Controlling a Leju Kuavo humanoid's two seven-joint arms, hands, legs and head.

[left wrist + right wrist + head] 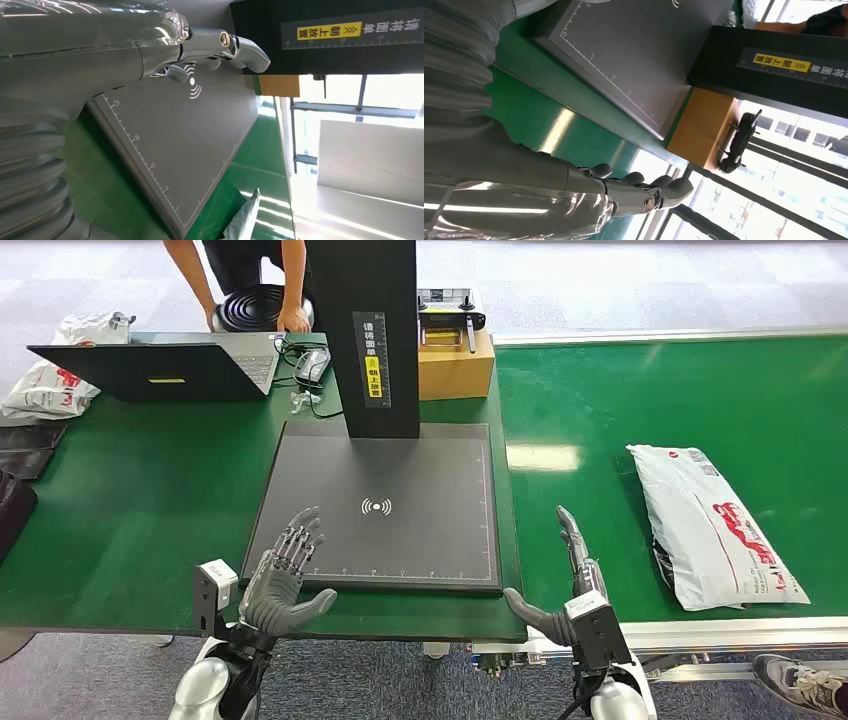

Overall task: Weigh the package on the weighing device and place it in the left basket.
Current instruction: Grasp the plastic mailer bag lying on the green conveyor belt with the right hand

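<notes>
Both empty: the right robot hand (pixel 575 580) lies spread, well left of the package (pixel 712 525).

Person (pixel 250 280) cut off at top edge — column label (pixel 372 355) (small) readable.

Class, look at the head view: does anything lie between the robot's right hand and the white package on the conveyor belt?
Nothing visible does. The right hand is open at the belt's near edge, and only bare green belt separates it from the white package.
</notes>
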